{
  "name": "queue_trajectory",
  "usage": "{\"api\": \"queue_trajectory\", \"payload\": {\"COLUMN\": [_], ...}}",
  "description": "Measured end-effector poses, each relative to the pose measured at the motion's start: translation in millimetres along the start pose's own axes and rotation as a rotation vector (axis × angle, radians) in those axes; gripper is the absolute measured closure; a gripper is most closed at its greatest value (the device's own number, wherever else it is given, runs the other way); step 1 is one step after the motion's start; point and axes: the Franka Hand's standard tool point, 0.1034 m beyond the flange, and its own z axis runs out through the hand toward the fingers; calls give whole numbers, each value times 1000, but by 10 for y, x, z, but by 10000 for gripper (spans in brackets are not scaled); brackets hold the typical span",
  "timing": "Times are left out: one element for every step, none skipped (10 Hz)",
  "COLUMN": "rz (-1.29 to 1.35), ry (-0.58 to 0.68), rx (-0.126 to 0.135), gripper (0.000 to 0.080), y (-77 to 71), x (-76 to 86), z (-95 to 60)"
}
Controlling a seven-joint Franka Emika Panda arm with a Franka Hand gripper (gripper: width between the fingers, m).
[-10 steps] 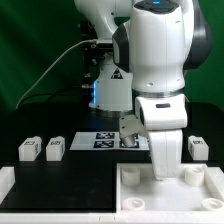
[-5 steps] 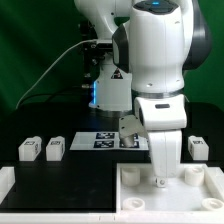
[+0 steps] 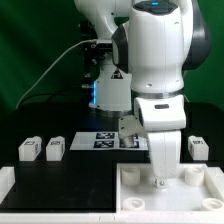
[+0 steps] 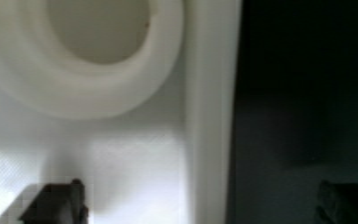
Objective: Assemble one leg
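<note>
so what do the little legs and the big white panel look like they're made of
Legs: apparently white plastic, matte, moulded block shape, with a printed black-and-white tag on each. Panel: probably the same white plastic, smooth with a slight sheen and a rounded raised ring in the wrist view; painted wood can't be ruled out.

White parts on a black tabletop, green behind

The arm (image 3: pixel 150 60) is glossy white with a blue band at its top and dark joints; the tabletop (image 3: pixel 70 175) is black; the backdrop (image 3: pixel 35 50) is green; the loose legs (image 3: pixel 28 150) are white with black-and-white square tags; the marker board (image 3: pixel 100 141) is white with black tag patterns; the panel (image 3: pixel 190 195) is white, and in the wrist view (image 4: pixel 105 150) pale cream-white beside a dark field; a blue glow (image 3: pixel 93 95) shows behind the arm.
</note>
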Motion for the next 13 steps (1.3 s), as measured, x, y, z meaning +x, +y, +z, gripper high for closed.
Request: {"api": "queue_trajectory", "payload": {"rz": [1, 44, 106, 132, 259, 432, 686, 848, 885, 964, 1084, 1239, 1432], "ry": [0, -2, -6, -8, 2, 18, 30, 38, 48, 45, 47, 45, 35], "rx": [-1, -14, -30, -37, -40, -40, 6, 36, 19, 26, 31, 36, 46], "gripper": [150, 150, 150, 150, 150, 150, 150, 150, 150, 150, 150, 150, 150], "y": [3, 32, 24, -48, -134, -197, -225, -145, -117, -144, -146, -168, -275], "x": [-5, -7, 12, 50, 144, 264, 387, 470, 450, 453, 468, 530, 770], "z": [-4, -91, -208, -276, -324, -354, -373, -431, -421, -406, -406, -405, -398]}}
